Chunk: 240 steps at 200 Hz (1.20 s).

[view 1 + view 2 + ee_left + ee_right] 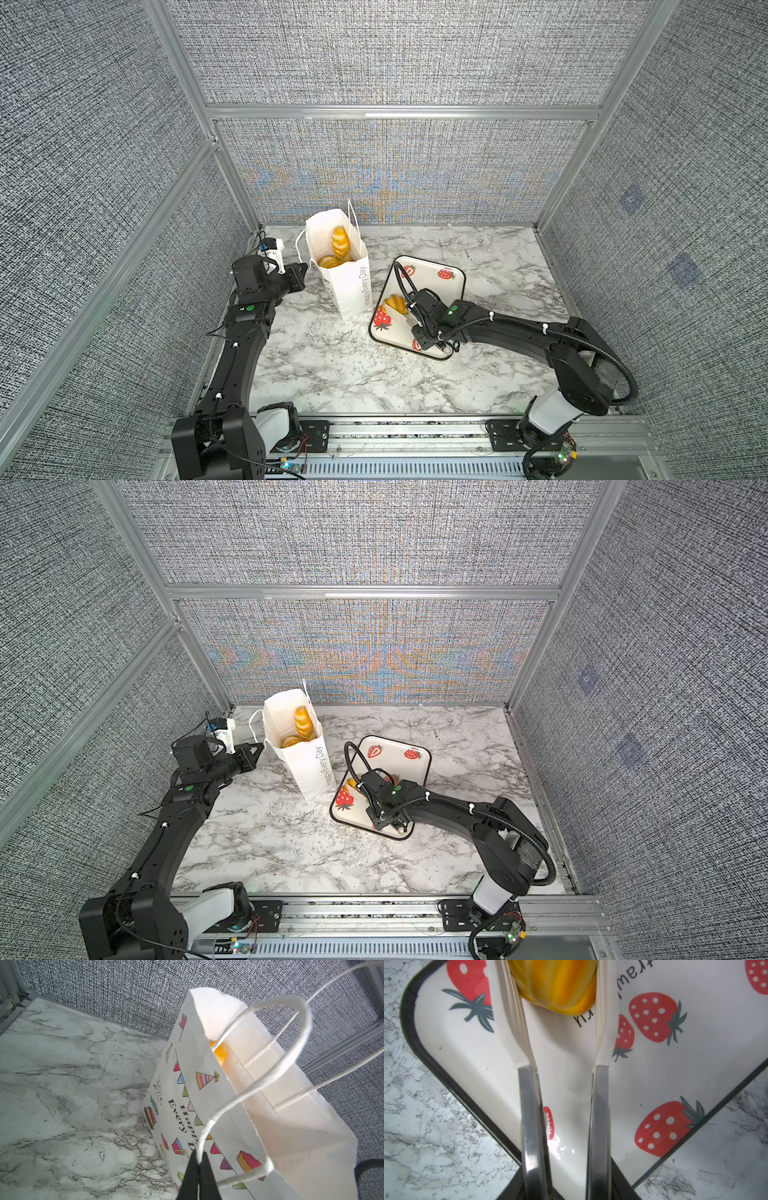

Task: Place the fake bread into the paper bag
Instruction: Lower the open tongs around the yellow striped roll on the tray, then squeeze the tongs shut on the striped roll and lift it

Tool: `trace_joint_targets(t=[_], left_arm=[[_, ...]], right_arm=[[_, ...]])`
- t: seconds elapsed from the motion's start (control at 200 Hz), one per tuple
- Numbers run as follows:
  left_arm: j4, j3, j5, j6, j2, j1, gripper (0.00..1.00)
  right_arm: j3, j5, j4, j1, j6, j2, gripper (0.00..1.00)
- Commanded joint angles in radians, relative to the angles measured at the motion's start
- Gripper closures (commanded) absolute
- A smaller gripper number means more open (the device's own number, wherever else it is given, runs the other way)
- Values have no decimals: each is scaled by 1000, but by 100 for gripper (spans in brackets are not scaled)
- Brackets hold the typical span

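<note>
Left gripper (198,1157) clenched on thin white cord handle (303,1020) of white paper bag (207,1095), right gripper (417,328) clamped on white-tipped steel tongs (529,1115), glossy golden croissant (556,985) held between their tips.

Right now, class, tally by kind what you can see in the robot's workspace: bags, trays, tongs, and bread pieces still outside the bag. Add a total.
Paper bag: 1
Strawberry tray: 1
Tongs: 1
Bread outside the bag: 1, between the tong tips
Total: 4
</note>
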Motion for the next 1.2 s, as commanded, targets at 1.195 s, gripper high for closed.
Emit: trace_joint_targets(t=[1.195], left_arm=[[6,0,11,1,5,1,100]], right_arm=[[112,230,49,132,9,-431,65]])
